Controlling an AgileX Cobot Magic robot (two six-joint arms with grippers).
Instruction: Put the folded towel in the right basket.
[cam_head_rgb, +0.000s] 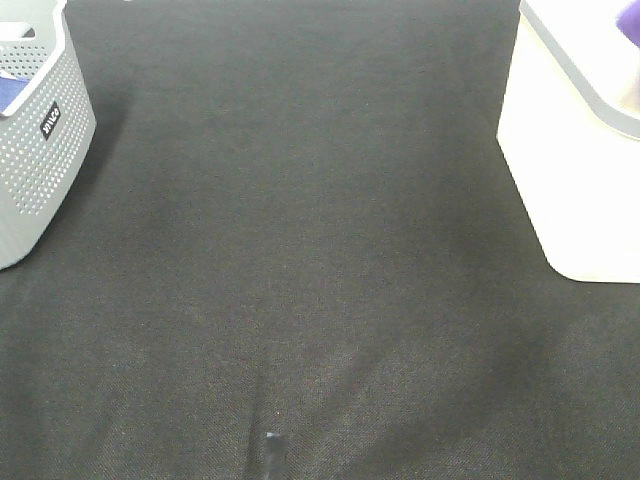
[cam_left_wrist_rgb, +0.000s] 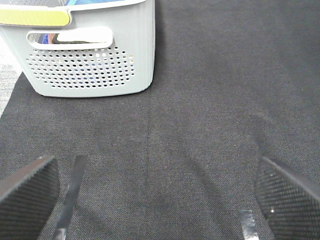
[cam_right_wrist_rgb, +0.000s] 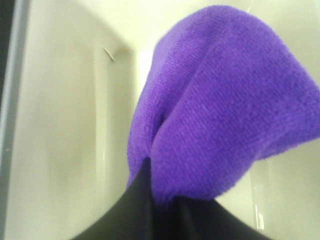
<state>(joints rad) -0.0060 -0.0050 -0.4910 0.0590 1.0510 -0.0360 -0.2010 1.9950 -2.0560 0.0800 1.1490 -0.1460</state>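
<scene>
1. Purple towel (cam_right_wrist_rgb: 210, 115) hangs pinched in the right gripper (cam_right_wrist_rgb: 162, 212), in the mouth of the white right basket (cam_head_rgb: 570, 180), far right.
2. The left gripper (cam_left_wrist_rgb: 159, 192) sits wide open over the black cloth (cam_head_rgb: 320, 250).
3. Risk: the pile may snag a pad on release and drag the towel out.

Fuzzy cloth pile on the towel (cam_right_wrist_rgb: 215, 110); smooth, glossy white plastic for the right basket (cam_head_rgb: 570, 180); matt perforated grey plastic, left basket (cam_head_rgb: 40, 170); coarse matt weave across the bench (cam_head_rgb: 300, 250).
</scene>
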